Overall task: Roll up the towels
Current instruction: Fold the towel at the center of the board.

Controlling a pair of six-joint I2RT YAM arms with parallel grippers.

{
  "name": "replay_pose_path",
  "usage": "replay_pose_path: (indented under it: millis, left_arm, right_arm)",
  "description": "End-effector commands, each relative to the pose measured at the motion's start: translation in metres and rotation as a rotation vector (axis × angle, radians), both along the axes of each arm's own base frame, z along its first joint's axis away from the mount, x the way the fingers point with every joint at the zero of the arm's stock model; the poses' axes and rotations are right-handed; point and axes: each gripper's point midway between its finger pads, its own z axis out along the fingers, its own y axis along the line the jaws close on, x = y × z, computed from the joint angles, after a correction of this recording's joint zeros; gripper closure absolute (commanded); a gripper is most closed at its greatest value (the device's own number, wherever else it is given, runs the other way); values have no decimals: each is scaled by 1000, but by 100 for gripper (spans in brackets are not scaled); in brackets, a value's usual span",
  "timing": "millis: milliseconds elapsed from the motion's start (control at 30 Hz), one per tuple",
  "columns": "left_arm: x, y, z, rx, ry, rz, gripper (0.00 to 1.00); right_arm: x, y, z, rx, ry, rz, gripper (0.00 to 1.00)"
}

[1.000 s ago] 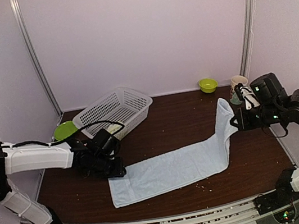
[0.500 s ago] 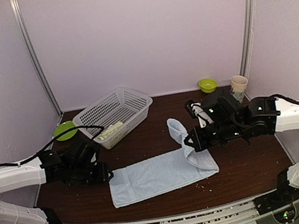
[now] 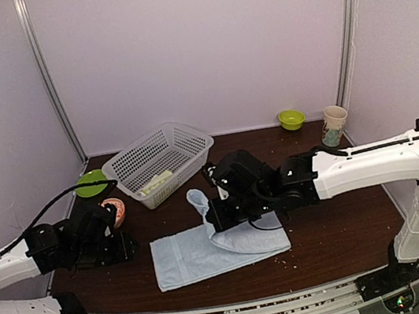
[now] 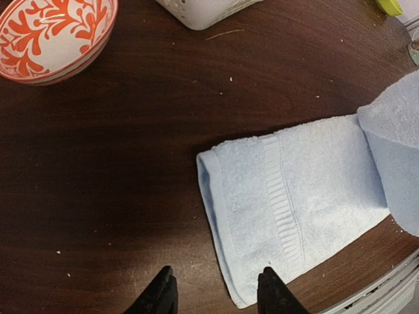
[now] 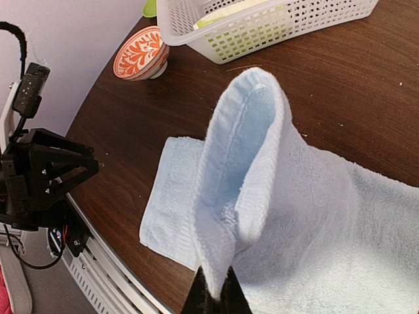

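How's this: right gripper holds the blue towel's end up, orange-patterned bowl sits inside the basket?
No: right wrist view shows the orange-patterned bowl on the table beside the basket, not inside. The right gripper does hold the blue towel's end up.

Pale lilac walls, metal corner posts, dark brown tabletop

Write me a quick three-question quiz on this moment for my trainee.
1. True or false: the left gripper grips the blue towel.
2. Where does the lemon towel lie? A) in the basket B) in the orange bowl C) beside the cup
3. What does the right gripper hold?

Key
1. False. Its jaws are open and hold nothing, at the towel's flat end.
2. A
3. The blue towel's other end, lifted and folded back over the rest.
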Motion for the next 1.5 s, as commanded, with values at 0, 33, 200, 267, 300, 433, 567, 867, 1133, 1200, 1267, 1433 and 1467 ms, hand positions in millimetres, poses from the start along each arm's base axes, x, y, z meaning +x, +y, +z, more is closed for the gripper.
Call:
replay_pose_path:
  millis: [0, 33, 200, 267, 300, 433, 567, 867, 1133, 1200, 1267, 1433, 1467]
  left_arm:
    - [-3, 14, -3, 17, -5, 46, 58]
    - [-4, 16, -4, 21, -4, 48, 58]
    - [-4, 20, -4, 37, -7, 60, 58]
    - [-4, 21, -5, 47, -5, 61, 58]
    - [-4, 22, -5, 49, -4, 61, 58]
    - [-4, 22, -7, 51, -2, 62, 57]
    - [-4, 23, -8, 55, -2, 69, 57]
    - [-5, 24, -11, 65, 6, 69, 57]
    - [-8, 26, -18, 73, 22, 69, 57]
    - [-8, 27, -19, 74, 25, 71, 57]
    - [-8, 27, -19, 73, 24, 74, 57]
    - [-6, 25, -15, 67, 19, 75, 57]
    - [-6, 24, -15, 65, 21, 71, 57]
  right_arm:
    - [-1, 27, 16, 59, -14, 23, 100]
    - [-3, 32, 15, 58, -12, 31, 100]
    - [-13, 51, 11, 57, 1, 65, 100]
    - [-16, 57, 5, 44, 6, 76, 100]
    - [-18, 59, 1, 38, 12, 81, 100]
    - [-23, 67, -7, 28, 25, 97, 100]
    - [-24, 71, -14, 16, 30, 102, 100]
    - [-31, 89, -36, -15, 68, 137, 100]
    - [-49, 115, -54, -18, 128, 233, 100]
    - [-58, 123, -49, 8, 149, 289, 83]
    - [-68, 131, -35, 61, 162, 341, 60]
    - [-64, 116, 6, 103, 108, 345, 38]
    - [-58, 105, 12, 100, 95, 322, 38]
